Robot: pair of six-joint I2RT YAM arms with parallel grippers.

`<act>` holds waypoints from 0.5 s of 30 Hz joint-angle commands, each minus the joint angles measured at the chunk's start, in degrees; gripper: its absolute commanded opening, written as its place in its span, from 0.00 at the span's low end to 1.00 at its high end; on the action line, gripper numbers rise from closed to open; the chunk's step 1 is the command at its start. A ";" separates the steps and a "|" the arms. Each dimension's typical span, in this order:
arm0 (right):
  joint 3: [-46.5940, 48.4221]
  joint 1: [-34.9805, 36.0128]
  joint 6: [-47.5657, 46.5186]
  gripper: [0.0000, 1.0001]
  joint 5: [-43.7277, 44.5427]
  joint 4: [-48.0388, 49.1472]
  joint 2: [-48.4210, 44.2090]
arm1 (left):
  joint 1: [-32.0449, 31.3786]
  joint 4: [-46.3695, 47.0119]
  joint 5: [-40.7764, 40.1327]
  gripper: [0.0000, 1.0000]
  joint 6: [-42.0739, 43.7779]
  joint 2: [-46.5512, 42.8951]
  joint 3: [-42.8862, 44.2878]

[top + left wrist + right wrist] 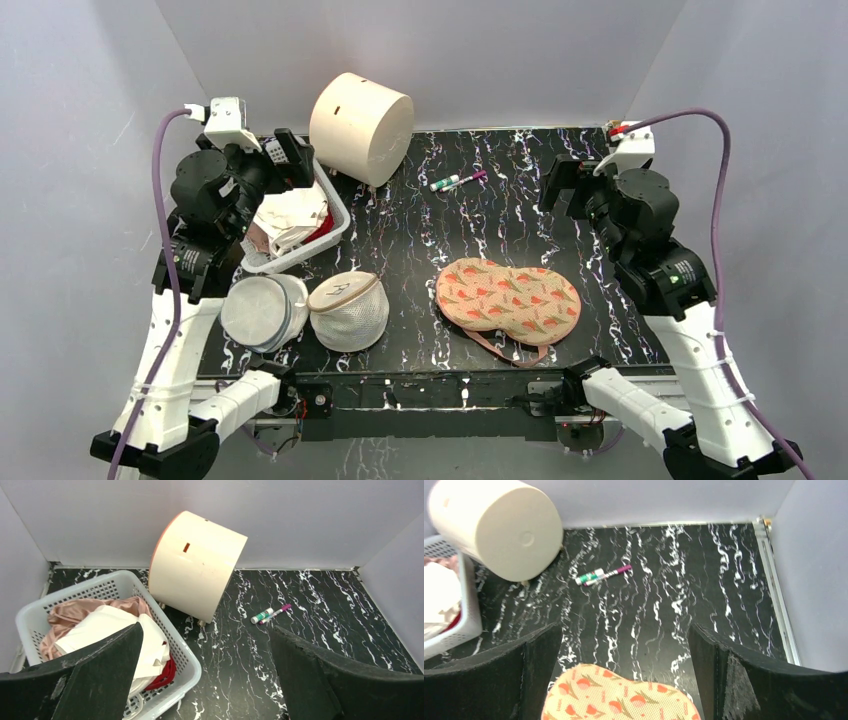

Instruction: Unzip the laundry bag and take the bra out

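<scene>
We logged the peach-beige, peanut-shaped fabric laundry bag (pixel 508 300) with red-orange and green motifs lying flat on the black, white-veined counter (pixel 420 250). It sat right of centre, toward the near edge, and its pink loop strap (pixel 512 354) trailed toward the arm bases. The right pincer (pixel 562 185) hung above the counter behind the bag, jaws spread wide and grasping nothing. In its wrist view the bag's far edge showed low between the two black fingers (pixel 499 675). The left pincer (pixel 290 158) was raised over the white perforated plastic basket (pixel 338 212) at the left, likewise released and empty. The basket held pink, white and red cloth. A cream cylindrical drum (pixel 362 127) lay on its side just beside the basket's far corner. Two marker pens (pixel 458 181) lay together at the back. Two white mesh dome bags (pixel 348 310) sat side by side near the left base.
</scene>
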 commanded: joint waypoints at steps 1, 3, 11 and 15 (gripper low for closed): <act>-4.22 -3.46 2.61 0.98 0.23 3.37 -1.21 | 1.69 2.93 5.60 0.98 -3.55 0.71 -2.21; -6.67 -5.29 3.50 0.98 0.34 3.01 -1.49 | 2.46 3.92 8.57 0.98 -5.26 1.23 -3.93; -16.47 -12.11 8.80 0.98 -4.25 3.59 -4.82 | 1.49 6.67 18.89 0.98 -10.57 3.81 -12.96; -22.10 -14.74 12.59 0.98 -8.49 3.48 -8.65 | -2.85 8.25 22.59 0.98 -13.61 6.52 -17.64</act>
